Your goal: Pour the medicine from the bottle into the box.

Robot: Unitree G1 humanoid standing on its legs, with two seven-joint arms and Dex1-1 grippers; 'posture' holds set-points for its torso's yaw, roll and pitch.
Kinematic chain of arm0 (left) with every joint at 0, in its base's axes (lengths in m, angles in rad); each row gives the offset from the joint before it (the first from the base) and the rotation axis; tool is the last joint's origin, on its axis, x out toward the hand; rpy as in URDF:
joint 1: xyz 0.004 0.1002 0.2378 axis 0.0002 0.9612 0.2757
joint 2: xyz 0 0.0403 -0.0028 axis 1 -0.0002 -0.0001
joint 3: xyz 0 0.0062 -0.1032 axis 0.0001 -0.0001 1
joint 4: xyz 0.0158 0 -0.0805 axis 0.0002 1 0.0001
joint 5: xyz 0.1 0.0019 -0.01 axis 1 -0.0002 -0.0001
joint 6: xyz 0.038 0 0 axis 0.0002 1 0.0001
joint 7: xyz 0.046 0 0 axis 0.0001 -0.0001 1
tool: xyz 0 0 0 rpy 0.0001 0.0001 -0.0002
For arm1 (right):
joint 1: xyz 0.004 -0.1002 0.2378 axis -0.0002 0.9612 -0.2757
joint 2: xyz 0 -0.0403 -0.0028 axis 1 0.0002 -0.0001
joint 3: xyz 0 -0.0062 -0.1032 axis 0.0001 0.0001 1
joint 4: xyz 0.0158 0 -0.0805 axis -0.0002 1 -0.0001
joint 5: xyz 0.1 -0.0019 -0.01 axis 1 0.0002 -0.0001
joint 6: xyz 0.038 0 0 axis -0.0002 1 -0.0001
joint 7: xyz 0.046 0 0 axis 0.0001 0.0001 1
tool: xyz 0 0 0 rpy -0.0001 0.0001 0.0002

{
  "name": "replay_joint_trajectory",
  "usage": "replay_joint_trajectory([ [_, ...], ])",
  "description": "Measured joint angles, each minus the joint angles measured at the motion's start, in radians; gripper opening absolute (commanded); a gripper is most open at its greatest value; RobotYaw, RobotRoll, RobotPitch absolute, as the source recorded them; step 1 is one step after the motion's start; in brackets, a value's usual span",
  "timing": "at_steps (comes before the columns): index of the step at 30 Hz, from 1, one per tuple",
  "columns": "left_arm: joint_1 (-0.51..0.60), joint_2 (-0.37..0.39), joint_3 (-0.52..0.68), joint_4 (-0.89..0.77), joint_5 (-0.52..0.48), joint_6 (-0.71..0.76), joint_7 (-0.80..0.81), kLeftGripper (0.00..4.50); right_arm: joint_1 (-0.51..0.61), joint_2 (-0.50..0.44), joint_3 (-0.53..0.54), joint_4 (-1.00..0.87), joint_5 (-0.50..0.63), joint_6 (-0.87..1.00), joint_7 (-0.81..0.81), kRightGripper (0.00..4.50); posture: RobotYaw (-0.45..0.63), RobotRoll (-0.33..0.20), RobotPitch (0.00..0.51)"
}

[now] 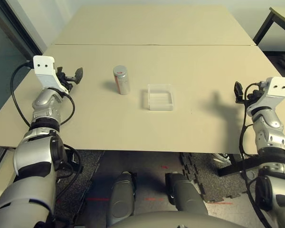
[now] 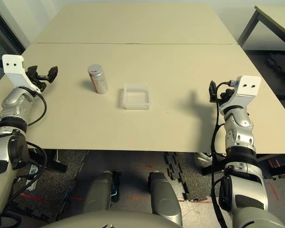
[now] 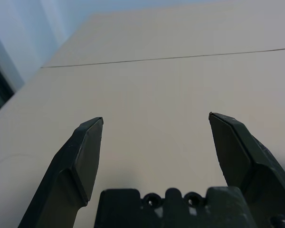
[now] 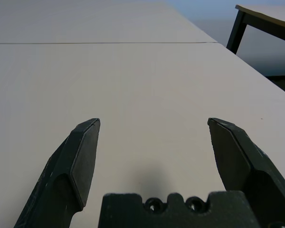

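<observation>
The silvery-grey bottle (image 1: pixel 121 79) with its red stripe stands upright on the tan table, left of centre. Just to its right lies the clear square box (image 1: pixel 160 97), flat on the table. The medicine is in plain view. My left gripper (image 1: pixel 72 76) hovers open at the table's left side, well to the left of the bottle, with nothing between its fingers (image 3: pixel 83 156). My right gripper (image 1: pixel 238 91) is open near the right edge, far to the right of the box, and its fingers (image 4: pixel 78 161) hold nothing.
A seam (image 1: pixel 152 45) crosses the tan table (image 1: pixel 194 66) behind the bottle and box. A second table with a dark leg (image 1: pixel 262 29) stands at the far right. A dark cable (image 1: pixel 16 99) loops from my left arm.
</observation>
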Motion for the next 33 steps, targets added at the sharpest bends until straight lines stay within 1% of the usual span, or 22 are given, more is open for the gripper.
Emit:
replay_joint_trajectory([
  [1,0.002,0.001,0.000,0.000,0.000,0.000,0.000,4.47,0.000,0.000,0.000,0.000,0.000,0.000,0.000,4.50,-0.12,0.000,0.158],
  [3,0.008,0.001,0.000,0.000,0.000,0.000,0.000,4.47,0.000,0.002,0.000,-0.015,0.000,0.005,0.000,4.50,-0.12,0.000,0.158],
  [9,0.004,-0.011,-0.006,0.001,0.014,0.000,0.000,4.47,-0.001,-0.012,0.001,-0.030,0.000,0.013,0.021,4.50,-0.18,0.000,0.146],
  [14,-0.006,-0.012,-0.011,0.001,0.020,0.007,-0.033,4.47,-0.002,-0.030,0.000,-0.045,0.007,0.042,0.041,4.50,-0.18,0.000,0.138],
  [18,0.003,-0.006,-0.013,-0.018,0.017,0.019,-0.128,4.47,-0.002,-0.057,0.003,-0.142,0.041,0.152,0.100,4.50,-0.15,0.000,0.139],
  [22,0.054,-0.001,-0.013,-0.084,0.001,0.042,-0.210,4.47,0.024,-0.084,0.018,-0.279,0.090,0.299,0.176,4.50,-0.14,0.000,0.135],
  [26,0.131,-0.004,-0.014,-0.177,-0.027,0.099,-0.292,4.47,0.069,-0.092,0.089,-0.467,0.145,0.467,0.282,4.50,-0.14,0.000,0.134],
  [29,0.158,-0.022,-0.025,-0.257,-0.048,0.167,-0.342,4.47,0.072,-0.094,0.148,-0.581,0.180,0.569,0.349,4.50,-0.14,0.000,0.132],
  [33,0.186,-0.049,-0.040,-0.353,-0.071,0.254,-0.381,4.47,0.065,-0.099,0.179,-0.643,0.195,0.645,0.382,4.50,-0.15,0.000,0.123],
])
